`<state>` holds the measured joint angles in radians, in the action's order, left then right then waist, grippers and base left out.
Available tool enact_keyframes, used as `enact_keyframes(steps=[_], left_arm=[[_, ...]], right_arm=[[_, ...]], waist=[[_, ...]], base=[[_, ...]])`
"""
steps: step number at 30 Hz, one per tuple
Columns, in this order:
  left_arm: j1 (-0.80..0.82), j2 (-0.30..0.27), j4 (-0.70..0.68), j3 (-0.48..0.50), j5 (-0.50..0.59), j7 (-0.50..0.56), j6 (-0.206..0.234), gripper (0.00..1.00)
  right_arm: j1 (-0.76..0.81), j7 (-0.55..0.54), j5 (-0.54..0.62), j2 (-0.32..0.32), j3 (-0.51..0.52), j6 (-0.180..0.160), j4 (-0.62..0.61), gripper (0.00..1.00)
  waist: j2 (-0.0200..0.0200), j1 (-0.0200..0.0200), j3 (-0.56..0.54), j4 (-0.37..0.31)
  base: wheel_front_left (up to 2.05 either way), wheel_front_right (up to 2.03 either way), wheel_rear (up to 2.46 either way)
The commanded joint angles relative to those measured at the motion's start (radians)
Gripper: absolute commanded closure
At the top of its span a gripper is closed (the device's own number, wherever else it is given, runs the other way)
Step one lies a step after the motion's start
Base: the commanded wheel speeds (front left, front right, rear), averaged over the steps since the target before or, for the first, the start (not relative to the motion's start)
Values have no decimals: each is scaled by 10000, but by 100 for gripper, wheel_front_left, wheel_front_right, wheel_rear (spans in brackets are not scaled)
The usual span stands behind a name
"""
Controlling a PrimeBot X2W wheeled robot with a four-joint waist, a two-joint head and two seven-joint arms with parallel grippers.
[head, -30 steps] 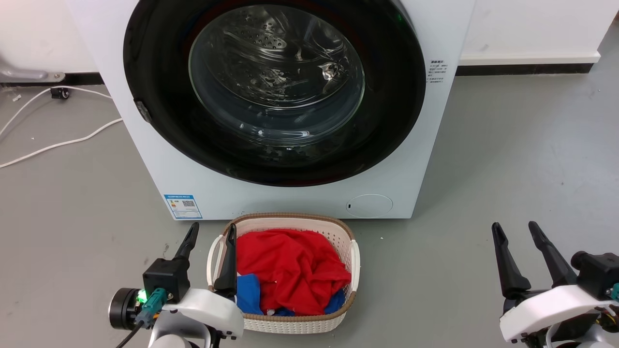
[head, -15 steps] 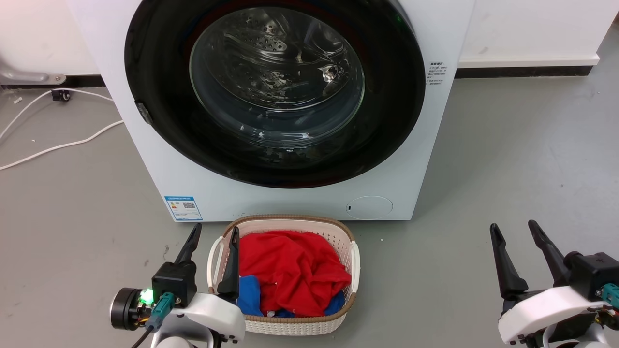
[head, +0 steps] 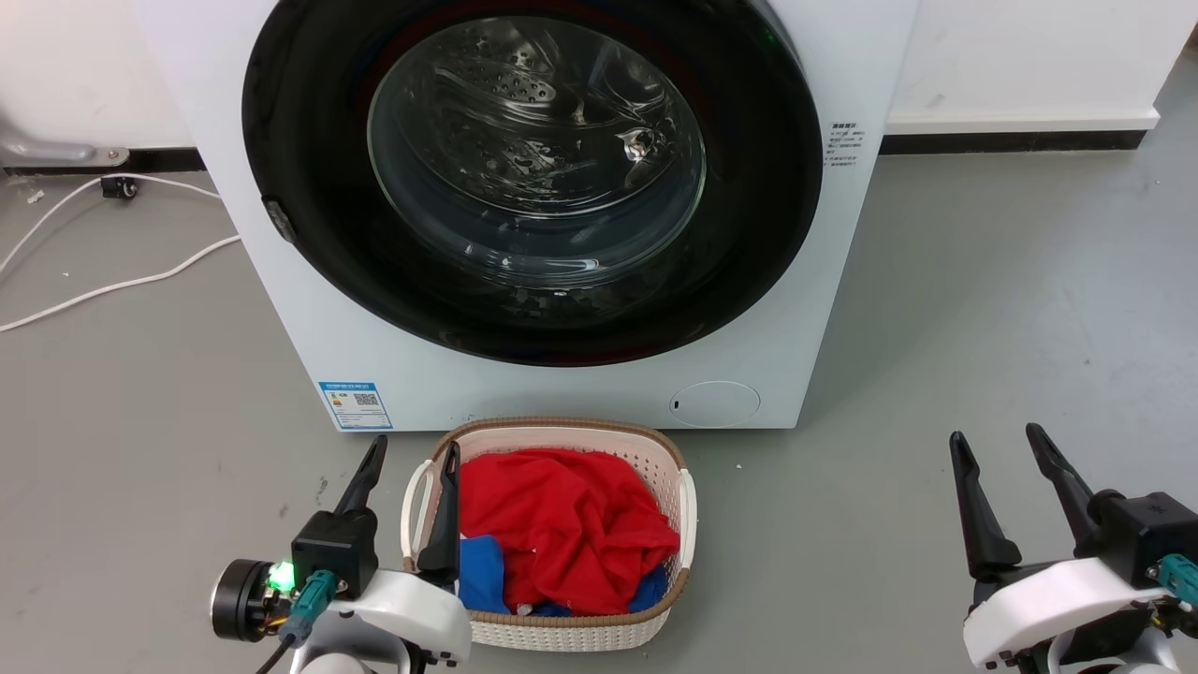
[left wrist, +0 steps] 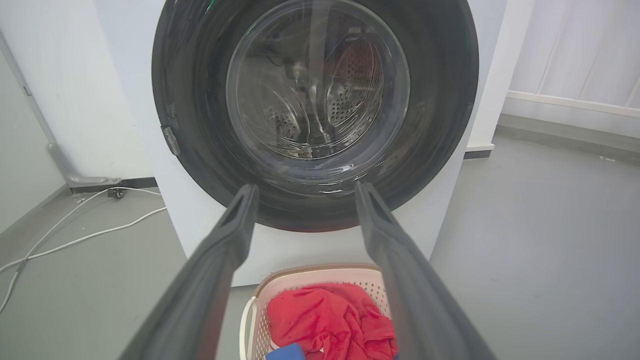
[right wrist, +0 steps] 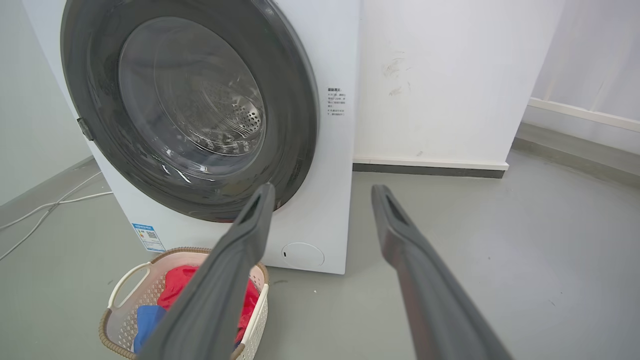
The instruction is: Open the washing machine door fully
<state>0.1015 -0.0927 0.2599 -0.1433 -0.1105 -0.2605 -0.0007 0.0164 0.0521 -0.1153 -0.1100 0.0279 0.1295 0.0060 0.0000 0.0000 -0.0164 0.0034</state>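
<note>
The door sits shut, flush in the front of the washer, which stands on the grey floor against the back wall. The left claw hangs low by the left rim of the basket, which sits just before the washer; its fingers are apart and empty. The right claw hangs above bare floor on the right, well apart from the door, fingers likewise spread. Red cloth lies in the basket.
</note>
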Motion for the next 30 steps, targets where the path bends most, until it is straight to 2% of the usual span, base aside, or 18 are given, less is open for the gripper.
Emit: enact_keyframes(steps=[1, 17, 18, 19, 20, 25, 30], left_arm=[[-22, 38, 39, 79, -50, -72, -69, 0], [49, 233, 310, 411, -34, -52, -318, 0], [62, 238, 313, 421, -16, -52, -324, 0], [72, 248, 316, 434, -14, -52, -314, 0], [81, 258, 313, 442, -21, -52, -309, 0], [133, 283, 276, 480, 20, -52, -290, 0], [198, 306, 206, 530, 113, -52, -257, 0]], right_arm=[[84, 49, -19, 57, 43, 22, -11, 0], [47, 29, -227, 237, 168, 22, 70, 0], [40, -11, -296, 242, 180, 22, 104, 45], [25, -62, -401, 242, 178, 22, 127, 80], [-2, -53, -502, 231, 171, 22, 137, 100], [-90, -210, -1004, 149, 203, 22, 370, 100], [-531, -516, -2095, 270, 574, 13, 937, 100]], waist=[[0, 0, -1, -2], [0, 0, -12, -15], [0, 0, -2, -14], [0, 0, 7, -11], [0, 0, 19, -9], [0, 0, 76, -6], [0, 0, 206, -31]], base=[[0, 0, 0], [0, 0, 0], [0, 0, 0], [0, 0, 0], [0, 0, 0], [0, 0, 0], [0, 0, 0]])
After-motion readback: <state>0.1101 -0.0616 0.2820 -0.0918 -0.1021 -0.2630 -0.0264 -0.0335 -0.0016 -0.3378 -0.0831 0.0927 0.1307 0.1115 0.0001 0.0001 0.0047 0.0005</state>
